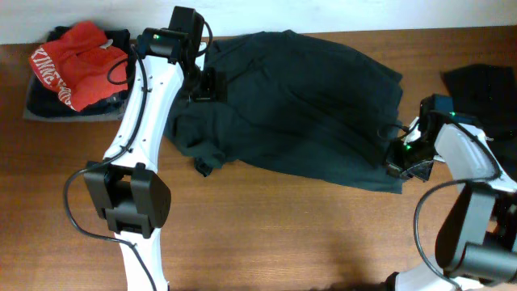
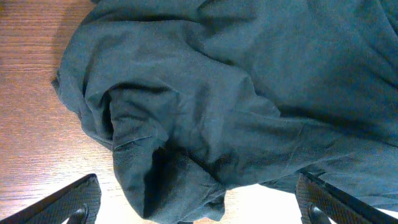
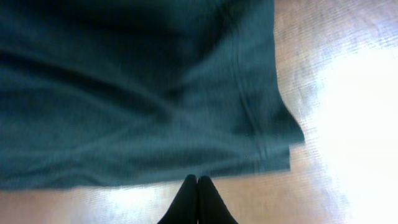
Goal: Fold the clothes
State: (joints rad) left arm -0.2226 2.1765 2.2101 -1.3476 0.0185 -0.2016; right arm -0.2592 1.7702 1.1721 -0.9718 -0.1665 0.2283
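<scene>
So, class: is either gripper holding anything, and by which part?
Nothing, as far as shows. The left gripper hangs open over the shirt; the right gripper is shut at the hem, no cloth visibly between its fingers.

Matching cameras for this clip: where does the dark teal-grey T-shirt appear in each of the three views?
Overhead: the T-shirt lies spread across the upper middle.
Left wrist: the T-shirt fills most of the frame, with a crumpled fold at lower centre.
Right wrist: the T-shirt covers the upper left, hem corner at right.
Shared landmark: the wooden table beside its edges.
</scene>
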